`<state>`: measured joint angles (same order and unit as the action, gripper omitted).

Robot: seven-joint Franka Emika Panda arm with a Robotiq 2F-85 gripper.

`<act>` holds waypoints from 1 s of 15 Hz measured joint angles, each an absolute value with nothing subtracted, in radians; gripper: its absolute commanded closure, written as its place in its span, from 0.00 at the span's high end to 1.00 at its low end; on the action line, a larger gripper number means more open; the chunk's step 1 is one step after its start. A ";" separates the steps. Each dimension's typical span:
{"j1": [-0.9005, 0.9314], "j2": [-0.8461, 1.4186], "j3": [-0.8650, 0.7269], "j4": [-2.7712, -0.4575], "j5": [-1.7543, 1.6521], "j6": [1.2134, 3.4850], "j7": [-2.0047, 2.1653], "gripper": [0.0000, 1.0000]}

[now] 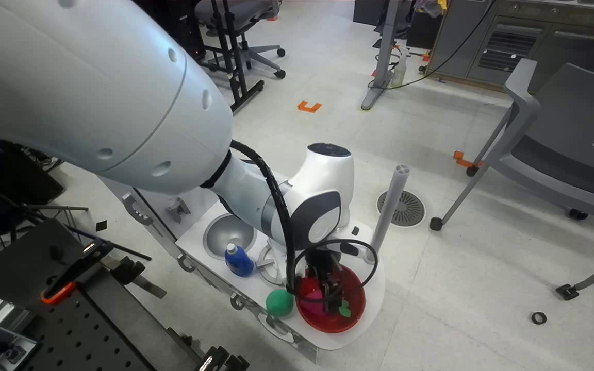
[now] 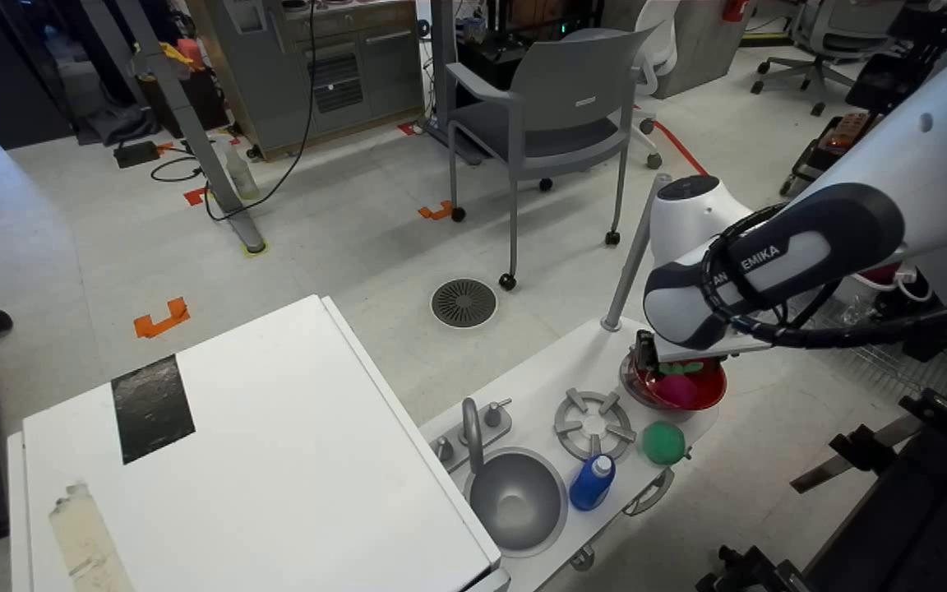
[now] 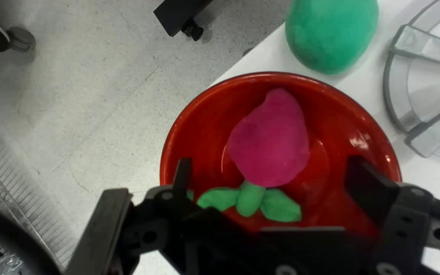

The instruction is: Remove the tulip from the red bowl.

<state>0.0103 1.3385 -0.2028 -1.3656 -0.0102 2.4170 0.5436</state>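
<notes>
The tulip (image 3: 269, 141) lies on its side inside the red bowl (image 3: 191, 130), whose wall presumably stops it rolling away. The gripper (image 3: 269, 168) stands with its fingers (image 3: 365, 187) wide apart, one to either side of the tulip, likely so that closing will squeeze it crosswise; whether one touches a leaf (image 3: 218, 198) cannot be told. In an exterior view the arm (image 1: 96, 87) reaches over the worktop (image 1: 374, 286), its wrist (image 1: 323, 206) bent to aim the gripper downward.
</notes>
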 measured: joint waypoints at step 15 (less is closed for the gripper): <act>0.023 1.487 -0.250 -1.195 0.006 2.378 0.696 0.18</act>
